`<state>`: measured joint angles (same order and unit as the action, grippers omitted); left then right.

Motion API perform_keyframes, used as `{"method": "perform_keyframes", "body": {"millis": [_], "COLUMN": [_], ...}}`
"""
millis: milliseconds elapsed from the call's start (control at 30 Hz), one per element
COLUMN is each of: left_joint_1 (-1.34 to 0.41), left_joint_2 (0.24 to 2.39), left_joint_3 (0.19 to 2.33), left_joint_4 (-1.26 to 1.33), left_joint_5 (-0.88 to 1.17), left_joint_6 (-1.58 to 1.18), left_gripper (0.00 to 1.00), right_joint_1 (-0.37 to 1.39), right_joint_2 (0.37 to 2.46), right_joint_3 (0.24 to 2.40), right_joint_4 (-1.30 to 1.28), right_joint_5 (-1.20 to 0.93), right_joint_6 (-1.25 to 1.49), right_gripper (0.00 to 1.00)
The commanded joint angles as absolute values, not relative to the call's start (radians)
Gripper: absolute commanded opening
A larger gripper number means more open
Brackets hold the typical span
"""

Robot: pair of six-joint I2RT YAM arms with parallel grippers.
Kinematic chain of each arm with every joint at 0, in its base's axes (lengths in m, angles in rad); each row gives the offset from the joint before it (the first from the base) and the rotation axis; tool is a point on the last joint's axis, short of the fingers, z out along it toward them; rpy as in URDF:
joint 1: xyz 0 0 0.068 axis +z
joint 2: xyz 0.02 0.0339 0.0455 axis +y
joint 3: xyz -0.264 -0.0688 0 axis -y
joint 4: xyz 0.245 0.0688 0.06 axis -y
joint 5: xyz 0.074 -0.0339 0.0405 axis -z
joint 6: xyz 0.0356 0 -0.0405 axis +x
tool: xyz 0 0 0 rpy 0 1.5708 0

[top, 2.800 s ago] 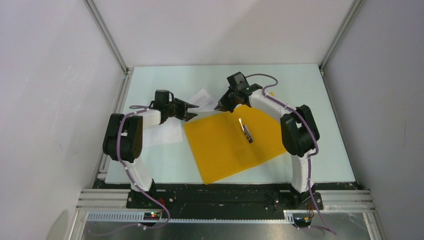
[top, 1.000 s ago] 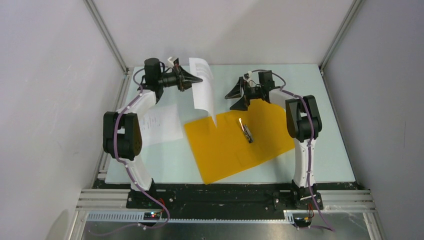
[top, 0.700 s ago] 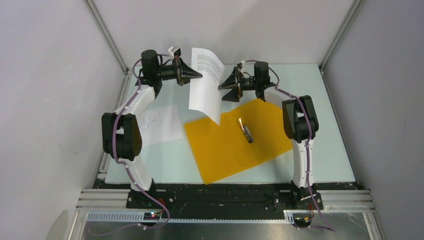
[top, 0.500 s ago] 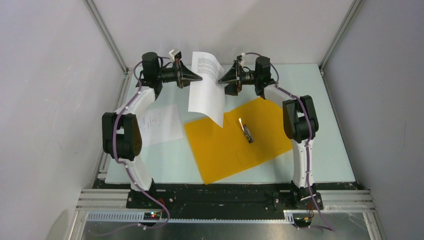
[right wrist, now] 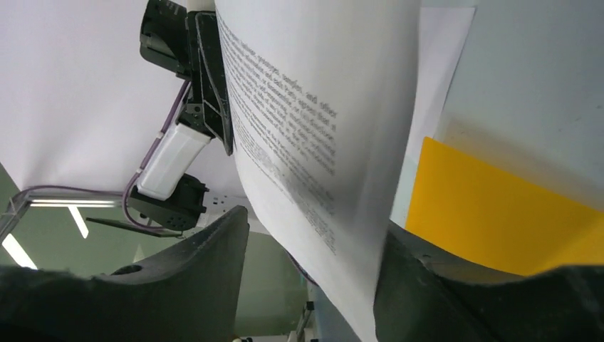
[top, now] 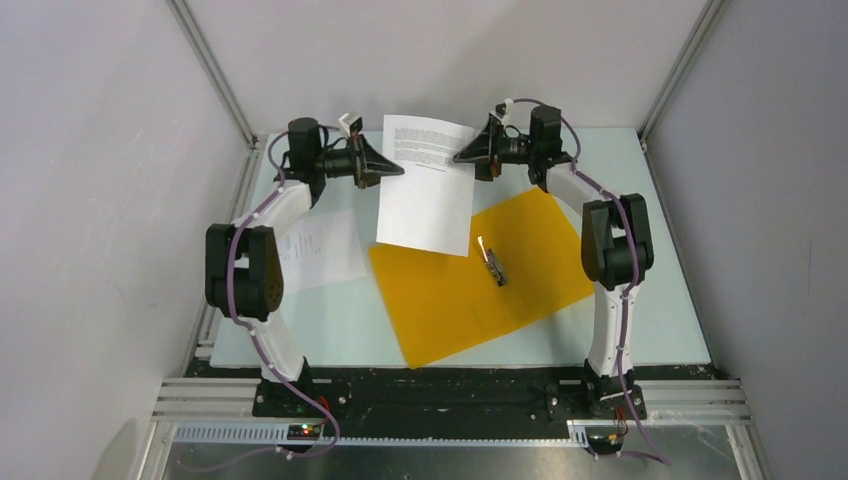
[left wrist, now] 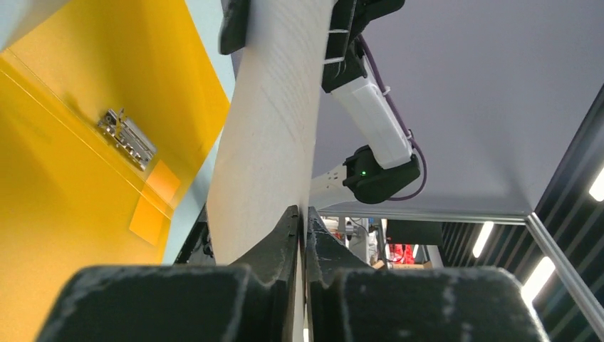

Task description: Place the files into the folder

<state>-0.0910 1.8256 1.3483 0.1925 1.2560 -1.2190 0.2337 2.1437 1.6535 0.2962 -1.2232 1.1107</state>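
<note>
Pale green counter point(top: 650, 300), white walls point(top: 450, 60). Orange folder point(top: 450, 300) lies open at centre. Printed sheet point(top: 425, 200) hangs upper centre: left fingers point(top: 392, 170) clenched on it, right fingers point(top: 468, 154) spread astride its edge. Print illegible.

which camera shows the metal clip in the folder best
The left wrist view: the metal clip is large and unobstructed on the open folder. The top external view shows it as a small sliver. The right wrist view misses it, the held sheet filling the middle of the frame.
</note>
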Motion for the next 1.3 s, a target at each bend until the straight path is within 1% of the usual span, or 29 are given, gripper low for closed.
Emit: {"method": "perform_keyframes", "body": {"millis": [0,33,67,100,133,167,200,233,300,333,367,400,433,500,533,600,667,767,867,1000,1067,1167,1233,1267], "left_joint_1": [-0.114,-0.121,-0.124,-0.127,-0.126,-0.125,-0.121,-0.119,-0.105,-0.093,-0.088,-0.082,-0.080,-0.080,-0.081,-0.085,-0.091,-0.100,-0.115,-0.126,-0.130,-0.130,-0.129,-0.130], "left_joint_2": [1.835,1.841,1.845,1.850,1.854,1.859,1.862,1.862,1.857,1.853,1.851,1.848,1.846,1.836,1.832,1.830,1.833,1.852,1.862,1.872,1.874,1.875,1.875,1.875], "left_joint_3": [1.356,1.363,1.367,1.376,1.388,1.394,1.404,1.408,1.437,1.452,1.459,1.474,1.486,1.524,1.550,1.585,1.625,1.672,1.704,1.715,1.708,1.696,1.692,1.691], "left_joint_4": [0.165,0.155,0.148,0.123,0.073,0.047,-0.005,-0.034,-0.180,-0.252,-0.282,-0.336,-0.366,-0.474,-0.496,-0.543,-0.580,-0.615,-0.640,-0.675,-0.693,-0.704,-0.709,-0.709], "left_joint_5": [1.235,1.233,1.228,1.223,1.212,1.207,1.196,1.187,1.129,1.076,1.033,1.011,0.958,0.878,0.850,0.773,0.701,0.674,0.660,0.603,0.585,0.576,0.576,0.575], "left_joint_6": [-1.141,-1.134,-1.128,-1.102,-1.080,-1.037,-1.014,-0.962,-0.843,-0.809,-0.754,-0.704,-0.675,-0.586,-0.542,-0.474,-0.406,-0.334,-0.274,-0.244,-0.232,-0.226,-0.226,-0.226], "left_gripper": [0.11,0.12,0.15,0.18,0.27,0.40,0.45,0.53,0.64,0.66,0.68,0.69,0.71,0.73,0.74,0.77,0.78,0.78,0.78,0.78,0.78,0.78,0.78,0.78], "right_joint_1": [0.242,0.244,0.245,0.246,0.246,0.243,0.241,0.231,0.208,0.199,0.176,0.163,0.140,0.105,0.092,0.034,-0.019,-0.092,-0.156,-0.175,-0.176,-0.196,-0.218,-0.228], "right_joint_2": [2.076,2.077,2.077,2.076,2.076,2.074,2.069,2.065,2.041,2.017,2.004,1.973,1.954,1.896,1.869,1.850,1.820,1.752,1.692,1.554,1.455,1.380,1.338,1.319], "right_joint_3": [1.646,1.648,1.651,1.653,1.656,1.661,1.664,1.670,1.685,1.695,1.725,1.751,1.804,1.846,1.862,1.916,1.942,1.909,1.872,1.766,1.716,1.637,1.540,1.525], "right_joint_4": [0.256,0.254,0.240,0.229,0.210,0.180,0.156,0.115,0.040,0.001,-0.094,-0.160,-0.319,-0.447,-0.486,-0.643,-0.728,-0.832,-1.046,-1.308,-1.396,-1.474,-1.474,-1.469], "right_joint_5": [-1.213,-1.212,-1.206,-1.203,-1.198,-1.193,-1.189,-1.185,-1.171,-1.164,-1.133,-1.097,-1.005,-0.924,-0.914,-0.920,-0.940,-0.990,-1.045,-1.069,-1.056,-1.040,-1.042,-1.035], "right_joint_6": [1.037,1.030,1.009,0.998,0.977,0.963,0.919,0.879,0.796,0.765,0.685,0.631,0.503,0.377,0.351,0.296,0.251,0.170,0.013,-0.178,-0.230,-0.245,-0.238,-0.228], "right_gripper": [0.52,0.46,0.34,0.28,0.17,0.12,0.03,0.00,0.00,0.00,0.00,0.00,0.00,0.00,0.00,0.00,0.00,0.00,0.00,0.00,0.00,0.00,0.00,0.00]}}
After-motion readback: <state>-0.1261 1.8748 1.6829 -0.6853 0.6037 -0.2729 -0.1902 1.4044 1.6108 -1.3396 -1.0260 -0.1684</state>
